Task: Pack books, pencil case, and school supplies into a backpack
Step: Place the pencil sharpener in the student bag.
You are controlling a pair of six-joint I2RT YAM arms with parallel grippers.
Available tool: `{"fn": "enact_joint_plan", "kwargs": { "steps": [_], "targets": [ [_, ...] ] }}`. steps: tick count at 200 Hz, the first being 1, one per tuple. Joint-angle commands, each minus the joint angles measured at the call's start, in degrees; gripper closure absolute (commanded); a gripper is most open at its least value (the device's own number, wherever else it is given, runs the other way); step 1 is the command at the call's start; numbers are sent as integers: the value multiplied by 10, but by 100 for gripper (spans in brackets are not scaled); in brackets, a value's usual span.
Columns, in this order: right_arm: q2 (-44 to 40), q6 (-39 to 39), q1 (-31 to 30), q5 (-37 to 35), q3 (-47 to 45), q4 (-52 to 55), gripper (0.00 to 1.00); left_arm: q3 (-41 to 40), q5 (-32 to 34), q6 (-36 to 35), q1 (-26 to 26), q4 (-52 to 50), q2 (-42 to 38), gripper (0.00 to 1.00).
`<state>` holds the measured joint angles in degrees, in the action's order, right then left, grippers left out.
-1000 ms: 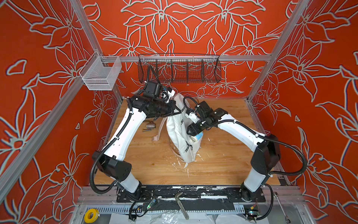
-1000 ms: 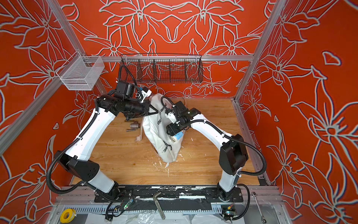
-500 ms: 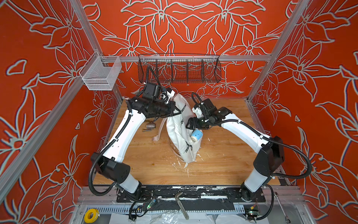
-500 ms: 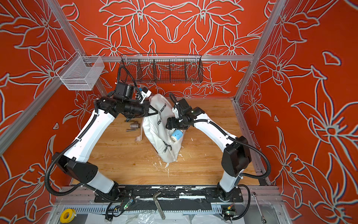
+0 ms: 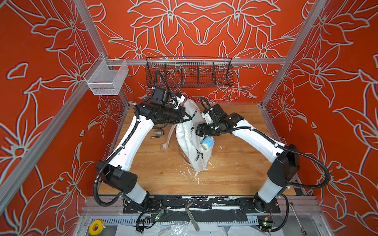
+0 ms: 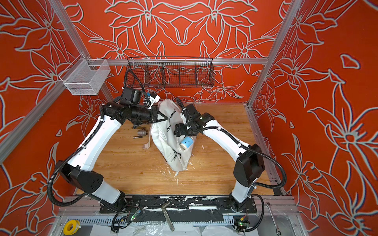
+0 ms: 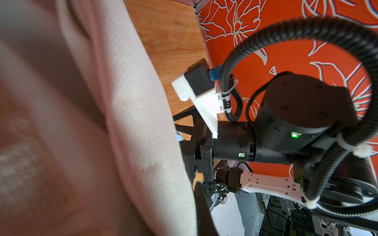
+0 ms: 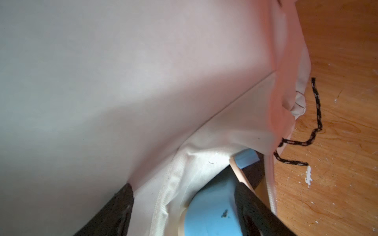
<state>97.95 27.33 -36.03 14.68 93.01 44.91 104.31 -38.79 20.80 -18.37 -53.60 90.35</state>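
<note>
Both top views are showing the left arm (image 5: 131, 141) rising from the front-left corner of the table (image 5: 163, 169), bending at the elbow and stretching its forearm level toward the middle. The left gripper (image 5: 187, 118) is pinching shut on the upper edge of the backpack (image 5: 187, 143), which is standing propped up and leaning. Near that forearm a metal valve fitting (image 5: 159, 132) is lying on the wood, apart from the bag. The pencil sharpener (image 5: 207, 142) is sitting in the open mouth on the backpack's right side. The right arm (image 5: 255, 137) is reaching in from the front-right, elbow high and wrist tipping down over it. In the right wrist view the right gripper (image 8: 183, 187) is holding its fingers (image 8: 251, 204) wide, straddling the pencil sharpener, and I cannot tell whether they are touching it.
</note>
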Motion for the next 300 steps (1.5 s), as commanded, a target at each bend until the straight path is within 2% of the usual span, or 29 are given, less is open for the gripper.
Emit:
{"fn": "enact_joint_plan", "kwargs": {
  "steps": [1,33,71,117,189,195,207,229,255,300],
  "targets": [
    [16,19,-4,27,32,53,21,0,-24,-1,-8,28,-24,100],
    [27,82,-4,78,-40,1,21,-14,-23,5,-14,43,-39,100],
    [55,116,-2,89,-72,-26,20,-38,-28,8,-15,57,-51,100],
    [102,123,-1,-37,0,109,16,-45,-28,12,-15,65,-57,100],
    [169,173,-9,-103,12,99,13,-62,-44,33,-16,86,-65,100],
    [171,178,-10,-113,10,95,3,-63,-45,37,-16,87,-65,100],
    [172,185,-12,-132,4,92,3,-66,-45,42,-16,90,-69,100],
    [139,191,-15,-119,-46,-16,3,-79,-46,47,-16,101,-75,100],
    [94,150,-17,-50,-91,-176,8,-90,-47,46,-16,100,-74,100],
    [11,106,-15,41,-180,-370,15,-96,-35,31,-14,89,-73,100]
  ]
}}
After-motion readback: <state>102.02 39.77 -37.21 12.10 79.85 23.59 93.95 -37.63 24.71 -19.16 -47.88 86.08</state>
